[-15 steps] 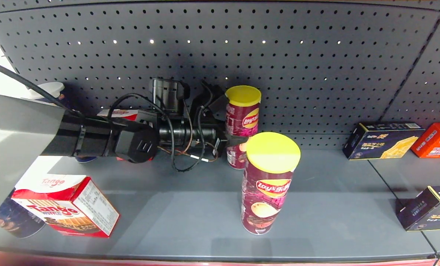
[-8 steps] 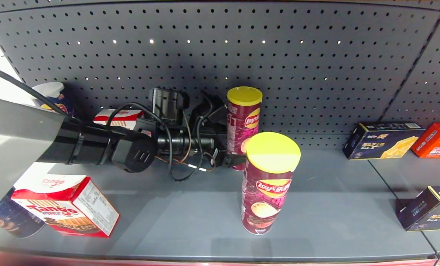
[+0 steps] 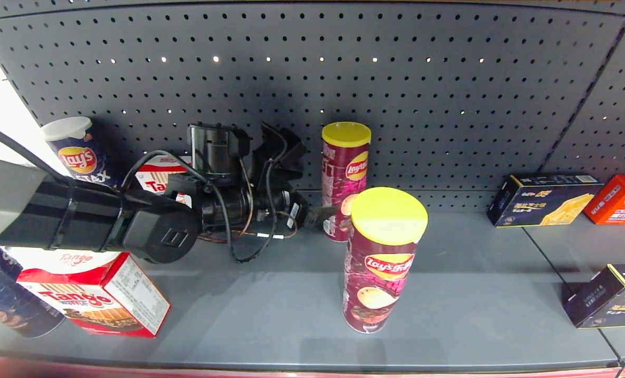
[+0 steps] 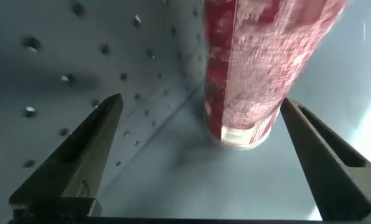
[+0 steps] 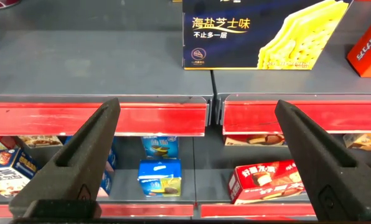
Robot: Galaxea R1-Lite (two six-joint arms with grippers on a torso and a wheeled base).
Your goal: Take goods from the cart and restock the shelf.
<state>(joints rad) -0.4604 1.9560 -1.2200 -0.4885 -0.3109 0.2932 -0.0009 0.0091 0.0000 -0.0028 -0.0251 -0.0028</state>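
**Left gripper (image 3: 315, 181) gapes wide, behind and left of the front chips can (image 3: 380, 262)**

Its two dark fingers are spread apart and grip nothing. The rear chips can (image 3: 345, 181) stands upright just past their tips, free of both. That can is behind the front chips can and slightly to its left. It is a tall maroon tube with a flat yellow lid and a yellow-and-red logo, the same look as the front one. A red-and-white wafer box (image 3: 94, 294) lies well left of the front chips can. The right gripper (image 5: 198, 115) is spread wide too, empty.
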